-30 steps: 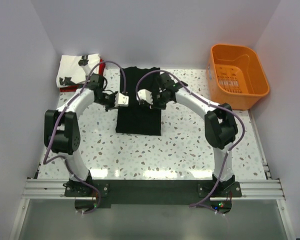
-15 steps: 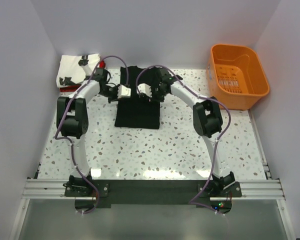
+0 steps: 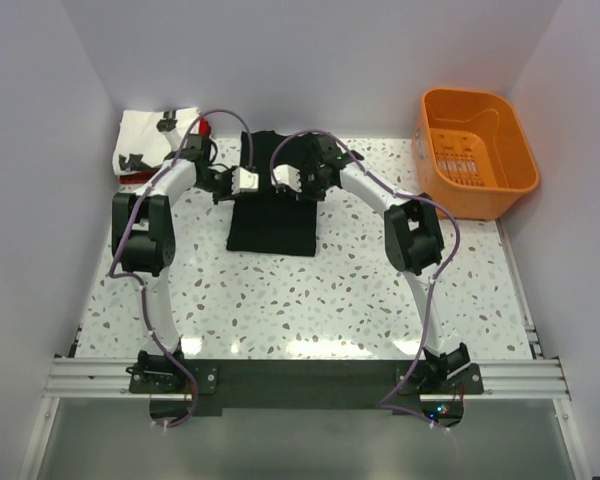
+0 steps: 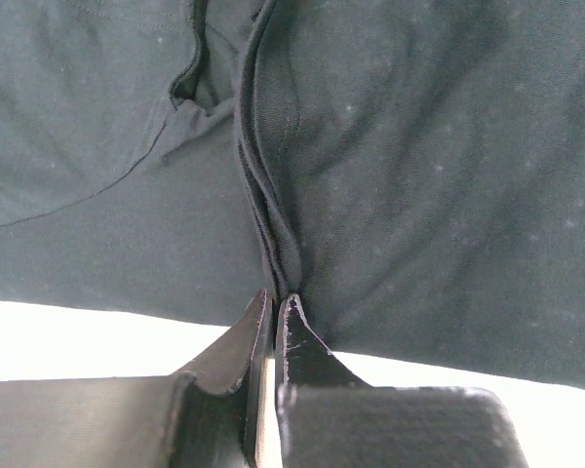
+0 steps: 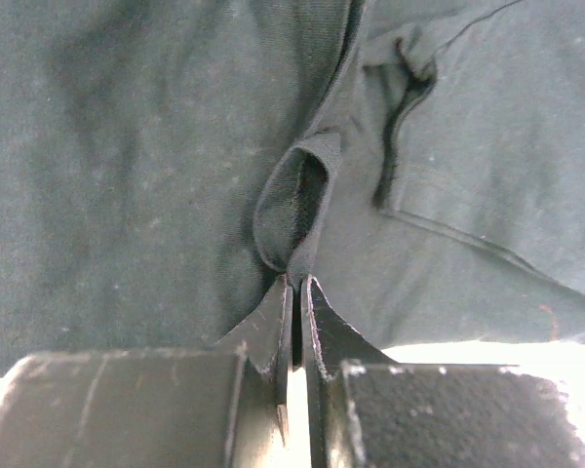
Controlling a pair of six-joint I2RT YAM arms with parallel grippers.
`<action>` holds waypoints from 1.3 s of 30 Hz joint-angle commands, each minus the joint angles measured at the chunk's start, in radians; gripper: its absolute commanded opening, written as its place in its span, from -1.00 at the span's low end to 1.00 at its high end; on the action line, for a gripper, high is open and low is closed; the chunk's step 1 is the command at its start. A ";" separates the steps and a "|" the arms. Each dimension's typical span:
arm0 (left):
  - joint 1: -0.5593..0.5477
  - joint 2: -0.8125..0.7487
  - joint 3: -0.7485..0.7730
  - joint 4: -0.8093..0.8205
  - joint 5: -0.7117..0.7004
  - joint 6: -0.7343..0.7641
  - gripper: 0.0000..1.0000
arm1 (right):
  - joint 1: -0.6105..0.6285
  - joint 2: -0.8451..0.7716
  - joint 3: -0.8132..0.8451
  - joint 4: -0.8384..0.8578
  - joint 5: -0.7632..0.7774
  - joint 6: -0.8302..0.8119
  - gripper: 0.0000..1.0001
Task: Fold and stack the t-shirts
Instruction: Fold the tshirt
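- Both jaws are pinched right down, each on a fold of the black t-shirt (image 3: 273,225).
- Left jaws: left fingertips (image 4: 258,327) are pressed together with a thin raised ridge of black cloth caught between them. The ridge runs straight away from the tips.
- Right jaws: right fingertips (image 5: 273,322) are just as tight on a small loop of the same cloth, which bulges out just past the tips.
- Both wrist views are filled with black fabric. A sleeve hem shows on the outer side of each, with bright surface under the near cloth edge.
- From above, my two arms curve in from either side and the jaws sit close together over the far half of the shirt, left and right of its midline.
- Black t-shirt is a narrow folded strip in the middle of the speckled tabletop (image 3: 310,300). Its near edge lies flat and its far end reaches towards the back wall.
- I can't tell whether the gripped part is lifted off the tabletop.
- Far left corner: white t-shirt (image 3: 145,135) with black print, folded flat, well apart from the black one.
- A sliver of the red t-shirt (image 3: 130,177) shows at its near edge, underneath it.
- Far right: orange basket (image 3: 480,200) against the side wall, upright.
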 commanded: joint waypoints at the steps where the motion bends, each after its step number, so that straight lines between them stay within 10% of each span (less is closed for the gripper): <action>1: 0.017 0.018 0.034 0.068 -0.007 -0.041 -1.00 | 0.001 0.006 0.027 0.103 -0.009 -0.015 -1.00; 4: 0.016 0.040 0.031 0.107 -0.037 -0.083 -1.00 | 0.001 0.023 0.016 0.154 0.020 0.004 -1.00; 8: 0.017 0.038 0.014 0.218 -0.120 -0.184 0.07 | 0.001 0.017 0.018 0.194 0.087 0.053 -0.27; 11: 0.038 -0.004 -0.006 0.258 -0.127 -0.264 0.38 | -0.005 -0.047 -0.022 0.217 0.138 0.075 0.10; 20: 0.101 -0.375 -0.386 0.189 0.002 -0.144 0.39 | 0.016 -0.363 -0.281 0.034 0.028 0.129 -0.10; 30: 0.055 -0.426 -0.545 0.049 0.056 0.018 0.13 | 0.168 -0.403 -0.497 0.029 -0.036 0.242 -0.60; 39: -0.003 -0.408 -0.635 0.183 0.010 -0.038 0.15 | 0.196 -0.298 -0.539 0.139 0.087 0.273 -0.35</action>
